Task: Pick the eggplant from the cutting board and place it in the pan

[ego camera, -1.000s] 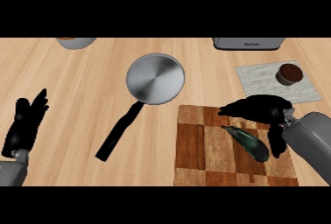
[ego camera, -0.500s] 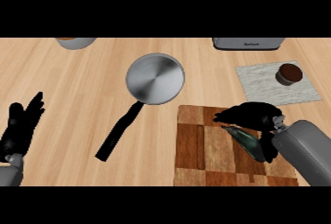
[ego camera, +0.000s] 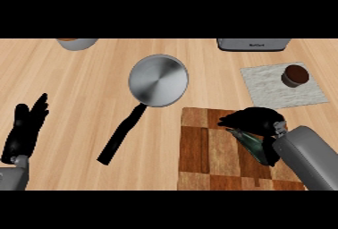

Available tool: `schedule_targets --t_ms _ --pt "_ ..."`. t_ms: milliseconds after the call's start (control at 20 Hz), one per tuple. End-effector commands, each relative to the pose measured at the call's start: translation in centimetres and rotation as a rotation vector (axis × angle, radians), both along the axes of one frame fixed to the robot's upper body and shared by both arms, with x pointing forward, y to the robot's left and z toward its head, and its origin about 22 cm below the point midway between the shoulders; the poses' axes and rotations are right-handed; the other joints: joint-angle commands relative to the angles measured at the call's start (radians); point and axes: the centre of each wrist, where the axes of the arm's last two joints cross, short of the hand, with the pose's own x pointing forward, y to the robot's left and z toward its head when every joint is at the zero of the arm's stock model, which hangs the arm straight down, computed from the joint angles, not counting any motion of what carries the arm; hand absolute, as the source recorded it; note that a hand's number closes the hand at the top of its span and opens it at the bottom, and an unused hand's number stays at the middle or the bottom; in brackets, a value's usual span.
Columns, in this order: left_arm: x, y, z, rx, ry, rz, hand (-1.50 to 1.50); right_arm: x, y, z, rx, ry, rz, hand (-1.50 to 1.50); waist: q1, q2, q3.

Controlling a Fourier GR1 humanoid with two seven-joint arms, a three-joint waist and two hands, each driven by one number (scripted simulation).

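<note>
Moved since earlier: right hand (ego camera: pixel 254 120) has come in lower over the cutting board (ego camera: pixel 201 152) and now sits right on top of the eggplant's upper end; left hand and everything on the counter look the same as before.
Left hand (ego camera: pixel 25 129): resting near the left edge, fingers straight and pointing up, holding nothing.
Right hand: fingers are reaching left above the eggplant (ego camera: pixel 254 147), but can't really tell if they've clamped on it, the hand hides the contact.
Eggplant: dark green-ish, lying slanted on the right side of the checkered wooden cutting board, lower end poking out beside the grey forearm.
Pan (ego camera: pixel 157 80): silver, round, just up-left of the board, black handle running down-left across the counter (ego camera: pixel 79 85). Nothing in it.
Cloth (ego camera: pixel 264 87): pale, right side past the board, with a small brown cup (ego camera: pixel 295 74) on it.
Far edge: grey bowl-ish thing (ego camera: pixel 77 43) at left, a grey appliance (ego camera: pixel 254 44) at right, both cut off.
</note>
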Motion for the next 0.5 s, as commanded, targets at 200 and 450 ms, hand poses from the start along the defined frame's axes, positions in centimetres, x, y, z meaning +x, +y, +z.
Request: schedule_targets --t_ms 200,450 --pt "0.1 -1.3 -0.8 -0.004 -0.007 -0.002 0.0 0.2 -1.0 -2.9 -0.063 -0.004 0.013 -1.5 0.002 0.001 0.0" --pt "0.2 0.9 0.1 -0.005 -0.004 -0.004 0.0 0.6 -0.5 -3.3 -0.012 -0.067 0.101 1.5 0.006 0.002 0.0"
